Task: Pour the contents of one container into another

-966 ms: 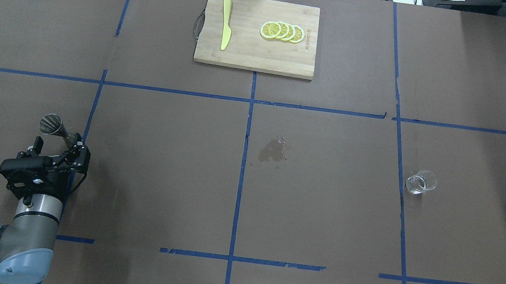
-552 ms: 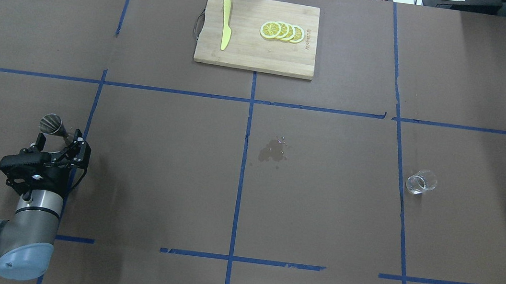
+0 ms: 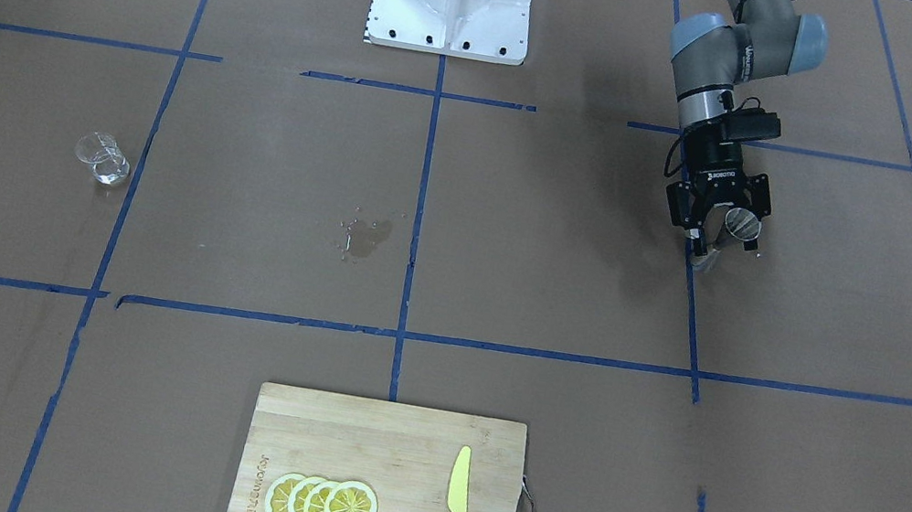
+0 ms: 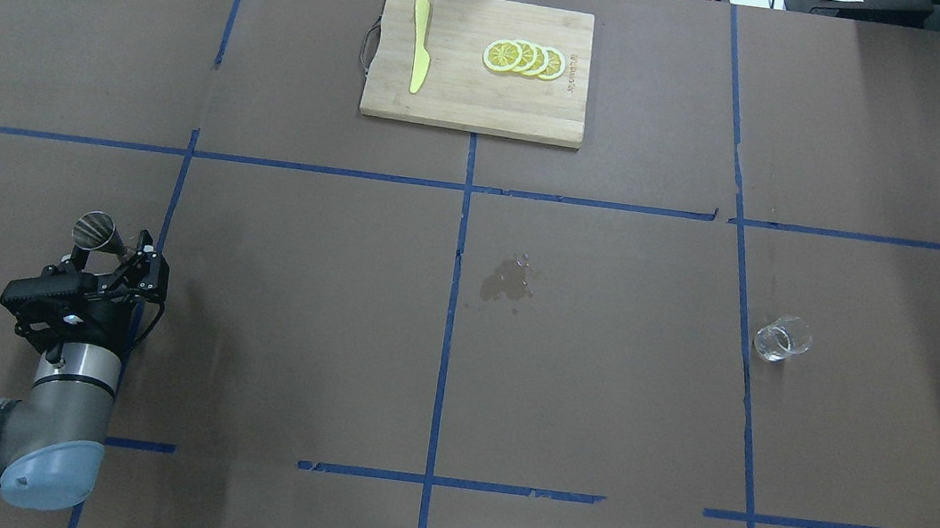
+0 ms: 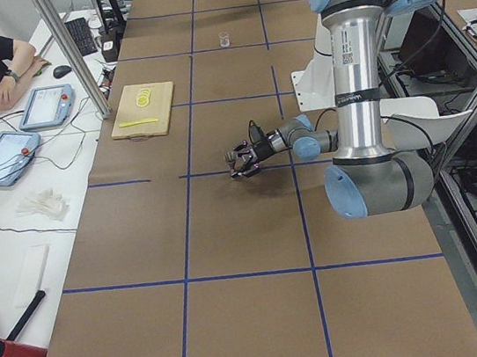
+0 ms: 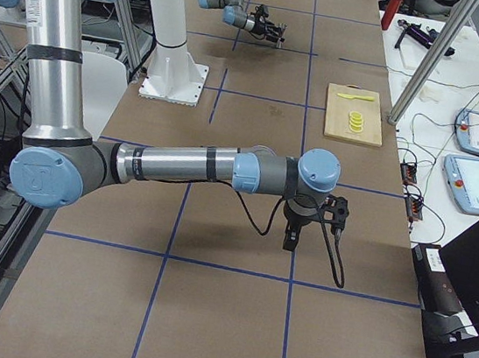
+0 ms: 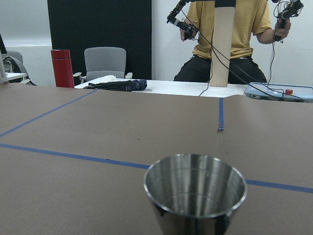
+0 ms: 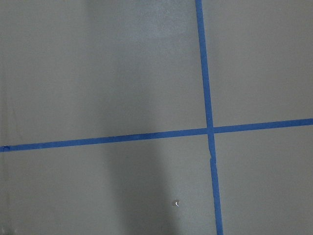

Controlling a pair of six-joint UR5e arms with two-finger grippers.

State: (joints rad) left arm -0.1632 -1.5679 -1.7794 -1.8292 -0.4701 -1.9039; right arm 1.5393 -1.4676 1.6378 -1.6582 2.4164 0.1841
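A steel jigger (image 4: 92, 229) stands on the table at the near left, seen also in the front view as jigger (image 3: 738, 222). It fills the bottom of the left wrist view as jigger (image 7: 195, 191). My left gripper (image 4: 113, 250) is open, with one finger on either side of the jigger's lower part and not closed on it. A small clear glass (image 4: 782, 338) stands far off at the right, apart from both arms. My right gripper (image 6: 290, 239) shows only in the exterior right view, well above bare table; it is fully open.
A wet spill (image 4: 508, 282) marks the paper near the table's middle. At the far edge lies a wooden cutting board (image 4: 454, 101) with lemon slices (image 4: 524, 58) and a yellow knife (image 4: 420, 44). An operator sits beyond the table (image 7: 230, 29).
My left gripper has moved only slightly forward around the jigger, and its open fingers are now starting to close on it. The jigger and the glass have stayed in place.
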